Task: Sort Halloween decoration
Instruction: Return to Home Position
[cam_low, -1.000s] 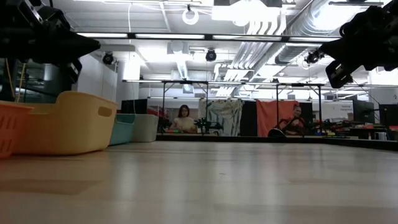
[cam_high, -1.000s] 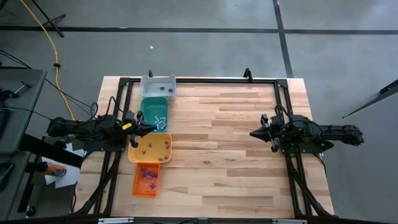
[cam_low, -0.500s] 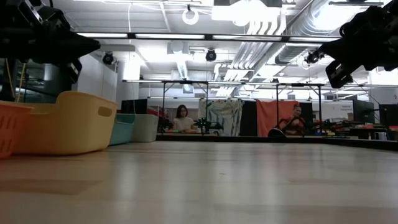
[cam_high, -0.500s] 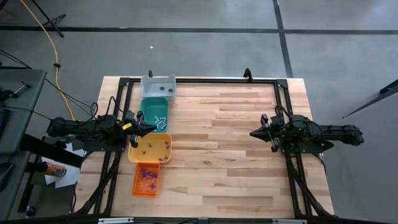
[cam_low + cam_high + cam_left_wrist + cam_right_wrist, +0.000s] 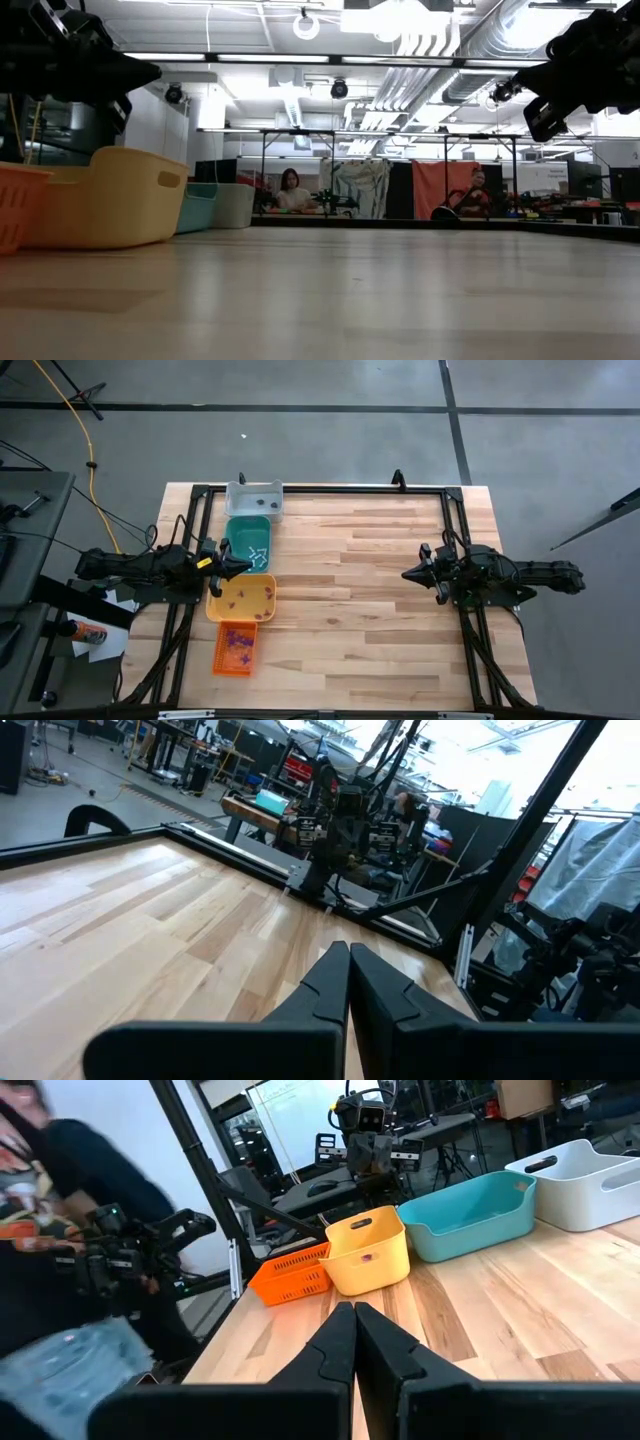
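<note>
Along the table's left side stand four trays: grey [image 5: 254, 500], teal [image 5: 248, 546], yellow [image 5: 241, 598] and orange [image 5: 235, 649]. The Halloween decoration lies inside them as tiny pieces: dark ones in the grey tray, whitish ones [image 5: 257, 554] in the teal, a few in the yellow, purple ones [image 5: 238, 644] in the orange. My left gripper [image 5: 247, 564] is shut and empty, pointing level above the teal and yellow trays. My right gripper [image 5: 406, 574] is shut and empty above the table's right part.
A black frame [image 5: 330, 488] runs along the table's far edge and sides. The bare wood [image 5: 340, 610] between the trays and my right arm is open. In the right wrist view a person [image 5: 40, 1170] stands beyond the table's left edge.
</note>
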Available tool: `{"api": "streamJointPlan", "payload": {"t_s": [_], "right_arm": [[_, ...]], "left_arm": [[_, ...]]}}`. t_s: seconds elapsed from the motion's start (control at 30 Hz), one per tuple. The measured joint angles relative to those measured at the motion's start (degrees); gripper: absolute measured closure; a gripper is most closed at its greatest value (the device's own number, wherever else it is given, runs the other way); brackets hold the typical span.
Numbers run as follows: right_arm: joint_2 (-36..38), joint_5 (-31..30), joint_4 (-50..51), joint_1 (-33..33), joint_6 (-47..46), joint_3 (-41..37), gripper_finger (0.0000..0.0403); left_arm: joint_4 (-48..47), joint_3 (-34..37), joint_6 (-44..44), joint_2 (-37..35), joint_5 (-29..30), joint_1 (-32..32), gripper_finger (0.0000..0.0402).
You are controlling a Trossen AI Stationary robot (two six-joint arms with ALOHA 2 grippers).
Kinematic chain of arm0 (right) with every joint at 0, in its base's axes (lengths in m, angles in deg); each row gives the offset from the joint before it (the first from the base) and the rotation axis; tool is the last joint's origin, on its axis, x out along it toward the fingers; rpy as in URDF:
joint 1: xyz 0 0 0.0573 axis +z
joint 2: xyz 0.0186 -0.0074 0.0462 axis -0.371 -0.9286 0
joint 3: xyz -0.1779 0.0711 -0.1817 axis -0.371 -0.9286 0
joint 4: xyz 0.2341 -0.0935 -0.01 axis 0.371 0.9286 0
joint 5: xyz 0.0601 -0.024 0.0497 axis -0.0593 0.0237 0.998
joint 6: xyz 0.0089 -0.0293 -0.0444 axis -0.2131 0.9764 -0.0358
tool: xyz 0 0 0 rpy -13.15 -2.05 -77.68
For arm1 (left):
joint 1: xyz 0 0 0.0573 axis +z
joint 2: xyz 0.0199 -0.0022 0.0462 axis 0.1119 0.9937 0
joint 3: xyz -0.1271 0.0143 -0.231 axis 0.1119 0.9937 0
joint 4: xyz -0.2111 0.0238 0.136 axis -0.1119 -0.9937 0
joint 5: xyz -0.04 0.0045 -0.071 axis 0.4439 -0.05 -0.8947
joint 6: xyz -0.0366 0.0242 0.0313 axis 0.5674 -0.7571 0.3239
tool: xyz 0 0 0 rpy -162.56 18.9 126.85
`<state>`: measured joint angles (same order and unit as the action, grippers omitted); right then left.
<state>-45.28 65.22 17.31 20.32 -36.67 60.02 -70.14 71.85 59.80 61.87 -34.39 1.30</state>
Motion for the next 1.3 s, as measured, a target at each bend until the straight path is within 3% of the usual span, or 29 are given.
{"api": "streamJointPlan", "payload": {"t_s": [0.5,0.6,0.67,0.7,0.9,1.0,1.07,1.3], "right_arm": [[-0.01,-0.01,0.0,-0.01,0.0,0.0,0.0402],[0.0,0.0,0.0,-0.02,0.0,0.0,0.0402],[0.0,0.0,0.0,-0.02,0.0,0.0,0.0402],[-0.02,-0.02,0.0,-0.01,0.0,0.0,0.0402],[-0.02,-0.02,0.0,-0.02,0.0,-0.02,0.0402],[-0.02,-0.02,0.0,-0.02,0.0,-0.02,0.0402],[-0.02,-0.02,0.0,-0.02,-0.01,-0.02,0.0402],[0.0,-0.02,0.0,-0.02,0.0,-0.02,0.0402]], "left_arm": [[0.02,0.02,0.0,0.0,-0.03,0.0,0.0401],[0.04,0.02,0.02,0.0,-3.49,0.02,0.0401],[0.02,0.02,0.06,-0.12,-12.15,0.02,0.0402],[0.09,0.02,0.16,-0.21,-19.48,0.02,0.0402],[4.17,0.04,0.5,-0.15,-76.79,-0.31,0.0401],[4.4,0.04,0.38,-0.15,-97.15,-0.31,0.0401],[4.45,0.04,0.17,-0.26,-98.09,-0.71,0.0401],[3.97,0.02,1.0,-0.1,-83.56,-0.9,0.0401]]}}
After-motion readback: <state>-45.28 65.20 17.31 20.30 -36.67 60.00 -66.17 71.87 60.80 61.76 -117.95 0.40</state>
